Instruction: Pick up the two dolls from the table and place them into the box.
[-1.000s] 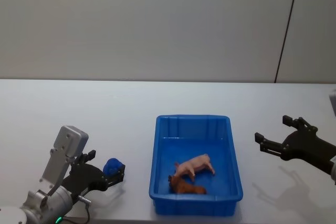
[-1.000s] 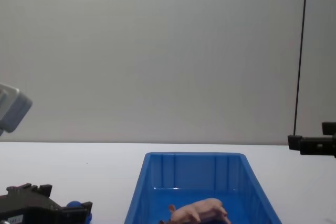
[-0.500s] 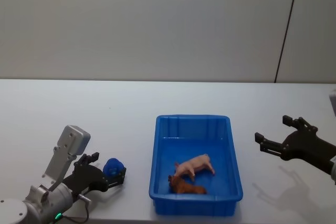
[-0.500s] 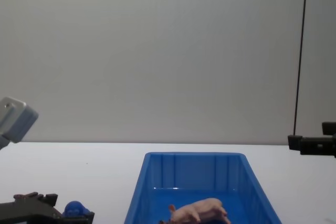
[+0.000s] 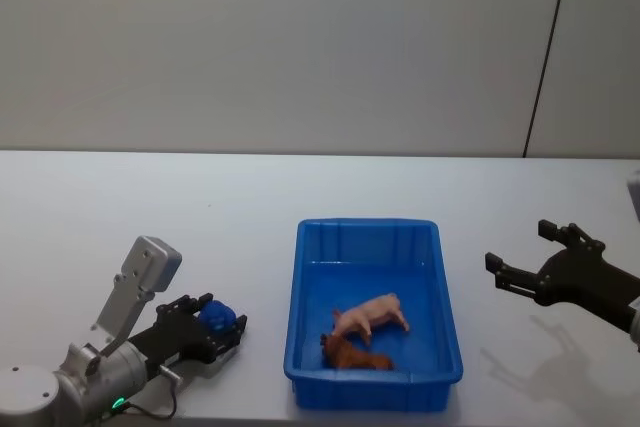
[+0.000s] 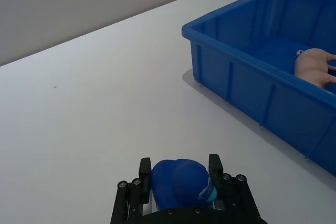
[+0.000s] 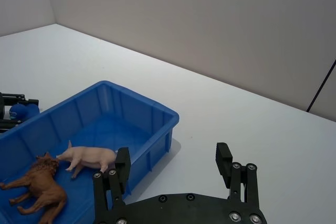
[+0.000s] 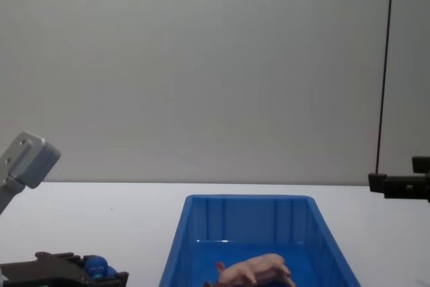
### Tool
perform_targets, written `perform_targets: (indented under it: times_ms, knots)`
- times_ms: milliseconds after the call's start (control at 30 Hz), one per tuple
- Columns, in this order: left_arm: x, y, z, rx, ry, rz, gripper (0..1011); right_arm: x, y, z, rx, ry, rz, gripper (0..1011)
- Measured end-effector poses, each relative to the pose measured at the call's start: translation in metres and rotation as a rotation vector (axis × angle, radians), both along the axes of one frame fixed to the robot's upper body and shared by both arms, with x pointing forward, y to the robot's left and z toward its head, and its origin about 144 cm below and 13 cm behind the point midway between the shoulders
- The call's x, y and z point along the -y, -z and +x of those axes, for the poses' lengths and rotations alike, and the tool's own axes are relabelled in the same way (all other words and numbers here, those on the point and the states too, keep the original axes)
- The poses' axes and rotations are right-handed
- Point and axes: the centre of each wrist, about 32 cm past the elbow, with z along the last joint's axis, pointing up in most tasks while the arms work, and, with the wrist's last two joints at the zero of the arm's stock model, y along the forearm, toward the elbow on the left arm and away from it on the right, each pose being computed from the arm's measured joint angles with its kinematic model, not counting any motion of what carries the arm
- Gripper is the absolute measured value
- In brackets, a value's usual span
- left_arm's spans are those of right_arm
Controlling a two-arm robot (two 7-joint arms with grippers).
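Bench (image 5: 230,207) surface, plain white, carries a bright blue box (image 5: 446,292) just right of the head view's centre. Inside the box a pale pink pig doll (image 5: 373,316) lies on its side on the floor, toward the 6 o'clock end, and a brown lion-like toy (image 5: 352,354) lies touching it at about 7 o'clock from the pig, close against the near wall.

At about 9 o'clock from the box, near it but apart from its left wall, the left hand (image 5: 222,328) sits low at the bench. Its fingers are narrowed on either side of the round deep-blue doll (image 5: 218,317); in the left wrist view both fingers (image 6: 145,168) press against the flanks of this doll (image 6: 181,183), which bulges up between them. Whether the doll rests on the bench or is just off it I cannot tell.

At 3 o'clock from the box, well apart from it, the right hand (image 5: 528,257) hangs above the bench with its fingers spread wide and nothing between them; in the right wrist view the two fingers (image 7: 123,164) stand far apart, pointing toward the box (image 7: 155,108).
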Motion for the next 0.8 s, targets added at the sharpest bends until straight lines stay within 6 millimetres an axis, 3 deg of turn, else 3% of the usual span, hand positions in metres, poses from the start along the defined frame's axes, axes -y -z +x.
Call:
perform_targets:
  times_ms: [100, 367, 533, 800]
  knots:
    - [0.0, 0.001, 0.002, -0.002, 0.008, -0.003, 612, 0.0, 0.0, 0.0, 0.0, 0.0, 0.0, 1001]
    - [0.0, -0.001, 0.004, -0.001, 0.021, -0.007, 545, 0.0, 0.0, 0.0, 0.0, 0.0, 0.0, 1001]
    - [-0.001, -0.009, 0.005, 0.02, 0.023, 0.002, 515, 0.0, 0.0, 0.0, 0.0, 0.0, 0.0, 1001]
    - [0.001, -0.037, 0.007, 0.097, 0.027, 0.04, 460, 0.0, 0.0, 0.0, 0.0, 0.0, 0.0, 1001]
